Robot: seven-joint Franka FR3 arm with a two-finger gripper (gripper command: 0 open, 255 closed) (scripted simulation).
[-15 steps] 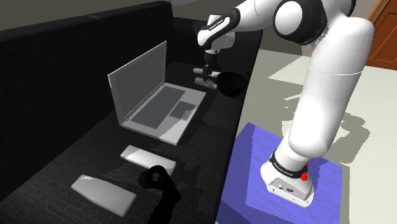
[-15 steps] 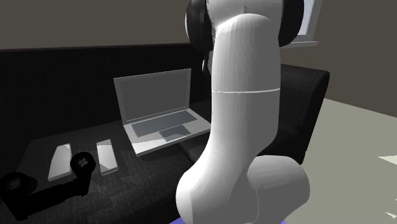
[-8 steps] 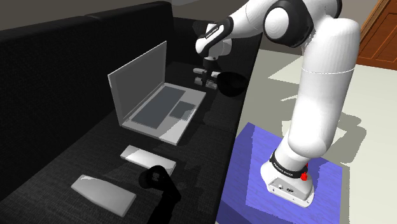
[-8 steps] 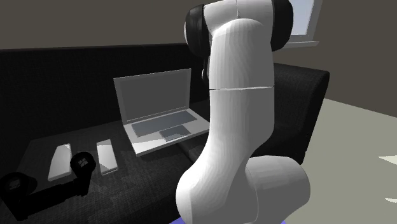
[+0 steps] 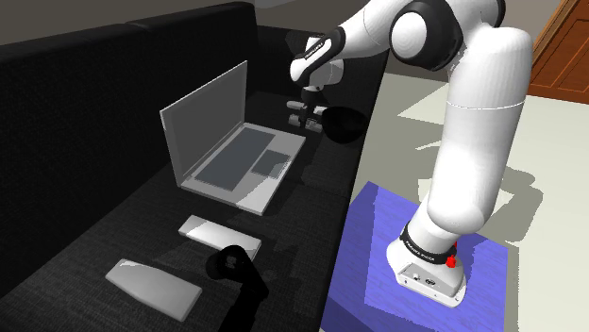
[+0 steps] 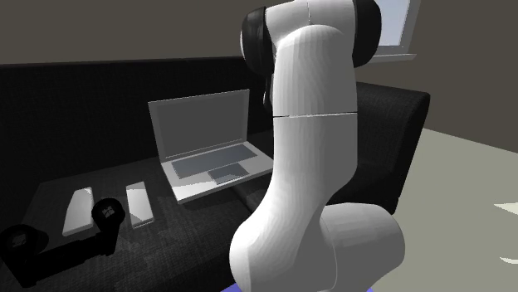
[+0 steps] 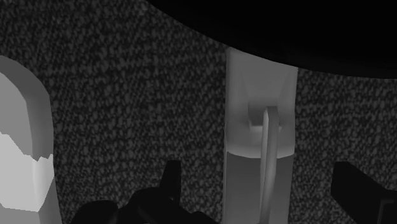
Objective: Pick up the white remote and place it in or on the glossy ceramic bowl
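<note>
A small whitish remote (image 5: 302, 120) lies on the black seat next to a dark round bowl (image 5: 344, 124), right of the laptop in the shoulder view. My gripper (image 5: 308, 102) hangs just above the remote, pointing down. In the wrist view the remote (image 7: 245, 159) lies lengthwise between the two black fingers (image 7: 170, 184). The gripper (image 7: 254, 170) is open there, with a gap on each side of the remote. One end of the remote reaches under the black rim of the bowl (image 7: 286, 25).
An open grey laptop (image 5: 231, 151) stands on the black sofa seat (image 5: 113, 217). Two flat white slabs (image 5: 220, 234) (image 5: 154, 286) and a black mug-like thing (image 5: 227, 262) lie nearer the front. The blue stand (image 5: 425, 255) is at lower right.
Over the last second the arm's elbow swung toward the shoulder view's left while the hand stayed above the remote. Nothing moved in the last half second.
</note>
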